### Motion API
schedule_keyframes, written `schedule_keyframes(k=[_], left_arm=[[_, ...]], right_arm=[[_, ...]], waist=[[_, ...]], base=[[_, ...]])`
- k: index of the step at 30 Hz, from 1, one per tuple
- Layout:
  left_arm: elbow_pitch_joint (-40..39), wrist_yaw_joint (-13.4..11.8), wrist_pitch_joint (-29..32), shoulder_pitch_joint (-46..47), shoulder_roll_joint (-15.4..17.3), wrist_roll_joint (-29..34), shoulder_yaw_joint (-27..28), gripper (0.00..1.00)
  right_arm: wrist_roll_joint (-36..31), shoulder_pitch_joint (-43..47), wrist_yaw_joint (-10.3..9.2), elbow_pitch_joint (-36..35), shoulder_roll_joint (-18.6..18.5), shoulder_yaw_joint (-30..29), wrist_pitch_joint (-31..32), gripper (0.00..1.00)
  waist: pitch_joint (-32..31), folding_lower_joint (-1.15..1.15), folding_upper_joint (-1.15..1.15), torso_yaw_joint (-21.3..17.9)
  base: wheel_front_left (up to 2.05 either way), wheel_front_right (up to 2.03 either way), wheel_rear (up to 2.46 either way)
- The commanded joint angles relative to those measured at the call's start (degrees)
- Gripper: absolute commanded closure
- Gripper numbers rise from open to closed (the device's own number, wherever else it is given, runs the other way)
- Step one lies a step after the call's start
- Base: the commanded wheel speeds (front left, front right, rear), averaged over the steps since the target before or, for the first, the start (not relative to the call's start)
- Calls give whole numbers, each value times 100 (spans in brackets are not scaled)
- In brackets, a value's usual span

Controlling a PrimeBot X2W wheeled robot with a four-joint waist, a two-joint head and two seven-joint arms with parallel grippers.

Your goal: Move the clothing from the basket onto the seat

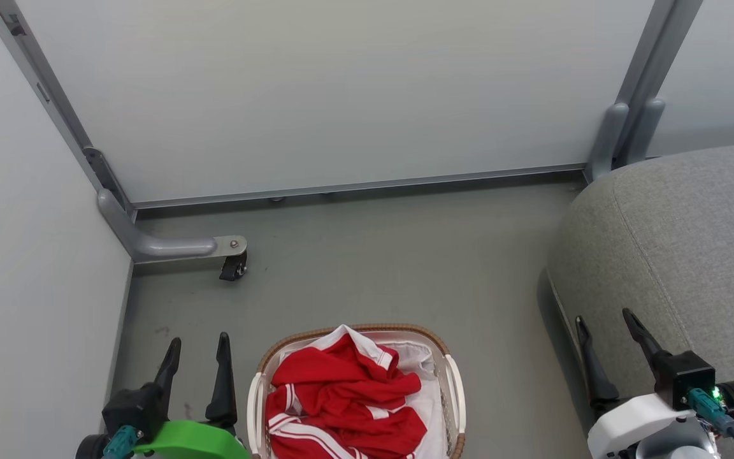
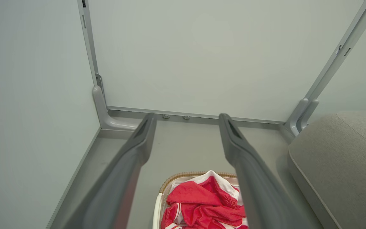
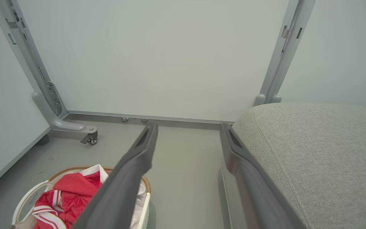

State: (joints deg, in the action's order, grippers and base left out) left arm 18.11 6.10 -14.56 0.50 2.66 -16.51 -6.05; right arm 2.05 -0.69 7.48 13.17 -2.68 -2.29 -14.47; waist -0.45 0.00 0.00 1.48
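The clothing (image 1: 341, 395) lay heaped in the basket (image 1: 354, 327) on the floor, low and central before the robot. The left gripper (image 1: 199, 339) hung just beside the basket's left handle, fingers spread apart and holding nothing. The right gripper (image 1: 603, 317) was likewise parted and empty, and stood well apart by the near edge of the seat (image 1: 692, 242). The left arm seemed the nearer for a grab, with the heap lying to its right and the seat beyond.

Open floor (image 1: 405, 268) separates basket (image 1: 354, 327) and seat (image 1: 692, 242); panels (image 1: 341, 95) close the far side
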Motion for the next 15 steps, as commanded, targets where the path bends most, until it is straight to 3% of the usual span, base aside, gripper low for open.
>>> schedule_keyframes(k=[1,15], left_arm=[[11,20,-38,-75,38,129,-21,0],[108,31,-68,-80,39,169,-22,0]], right_arm=[[-115,54,2,1,-36,1,-49,0],[-199,40,1,-22,-36,-34,-82,0]], waist=[[2,0,0,0],[15,0,0,-3]], base=[[0,0,0],[0,0,0]])
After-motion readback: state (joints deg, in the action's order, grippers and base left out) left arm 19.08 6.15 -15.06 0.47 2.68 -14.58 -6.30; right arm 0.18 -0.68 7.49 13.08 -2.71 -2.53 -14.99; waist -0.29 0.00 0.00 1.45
